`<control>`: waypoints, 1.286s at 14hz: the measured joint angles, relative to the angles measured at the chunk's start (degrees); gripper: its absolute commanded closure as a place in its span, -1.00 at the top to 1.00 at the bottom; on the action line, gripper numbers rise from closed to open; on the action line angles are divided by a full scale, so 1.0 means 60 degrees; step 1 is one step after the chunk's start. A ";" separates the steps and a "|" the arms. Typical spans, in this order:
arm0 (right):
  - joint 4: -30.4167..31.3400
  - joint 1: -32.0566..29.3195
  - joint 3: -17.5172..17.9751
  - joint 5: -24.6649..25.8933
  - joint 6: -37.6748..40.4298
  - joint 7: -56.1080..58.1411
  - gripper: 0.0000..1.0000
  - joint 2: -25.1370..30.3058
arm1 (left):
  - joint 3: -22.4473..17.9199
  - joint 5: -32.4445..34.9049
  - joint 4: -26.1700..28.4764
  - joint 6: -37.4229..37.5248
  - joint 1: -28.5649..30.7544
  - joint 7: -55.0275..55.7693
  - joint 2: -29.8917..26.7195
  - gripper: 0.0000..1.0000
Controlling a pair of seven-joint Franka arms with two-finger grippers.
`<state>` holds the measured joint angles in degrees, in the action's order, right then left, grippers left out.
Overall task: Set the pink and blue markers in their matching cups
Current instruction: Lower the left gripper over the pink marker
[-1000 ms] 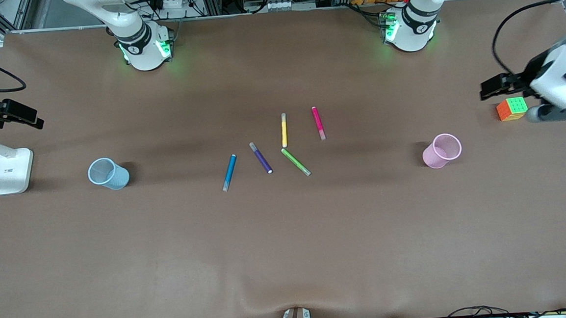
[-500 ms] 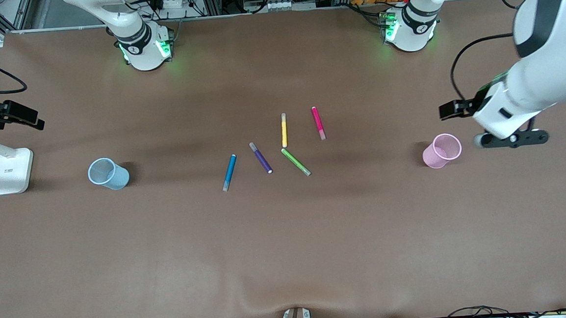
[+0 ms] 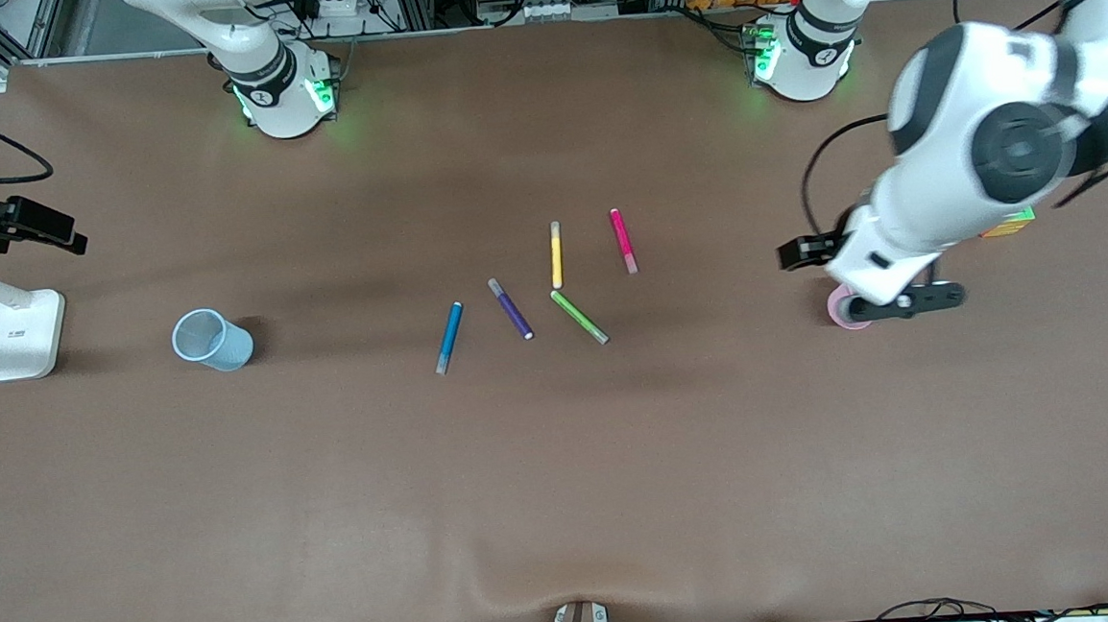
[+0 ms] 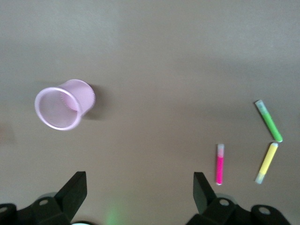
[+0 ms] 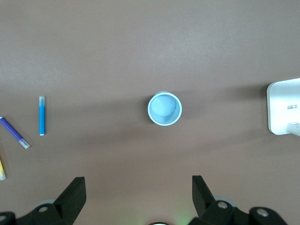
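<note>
The pink marker (image 3: 623, 239) lies among several pens mid-table, and the blue marker (image 3: 449, 337) lies nearer the front camera, toward the right arm's end. The pale blue cup (image 3: 212, 340) stands upright toward the right arm's end. The pink cup (image 3: 838, 311) stands toward the left arm's end, mostly hidden under the left arm. My left gripper (image 4: 139, 180) hangs open and empty high over the table between the pink cup (image 4: 63, 104) and the pink marker (image 4: 219, 164). My right gripper (image 5: 139, 183) is open and empty, high above, beside the blue cup (image 5: 164, 108) and well clear of the blue marker (image 5: 41, 115).
Purple (image 3: 511, 309), yellow (image 3: 556, 254) and green (image 3: 579, 316) pens lie between the two markers. A white lamp base (image 3: 22, 334) stands at the right arm's end. A colour cube (image 3: 1012, 221) peeks out from under the left arm.
The left arm has swung in from the table's end toward the middle and now covers most of the pink cup and the cube. The right arm, markers and cups have not moved.
</note>
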<state>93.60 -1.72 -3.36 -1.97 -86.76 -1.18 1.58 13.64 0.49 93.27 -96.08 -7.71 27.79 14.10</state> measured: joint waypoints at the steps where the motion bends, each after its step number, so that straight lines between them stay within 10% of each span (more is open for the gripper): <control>1: 0.0000 0.0000 0.0000 0.0000 0.0000 0.0000 1.00 0.0000 | 0.0010 0.0000 0.0096 -0.0093 -0.0250 0.0286 0.0085 1.00; 18: 0.0004 -0.0003 0.0002 0.0000 0.0001 0.0000 1.00 -0.0003 | 0.0160 0.0001 0.1925 -0.4562 -0.2742 0.4245 0.2386 1.00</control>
<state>93.62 -1.74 -3.35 -1.97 -86.75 -1.18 1.57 14.60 0.49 104.82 -123.45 -24.16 53.26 28.41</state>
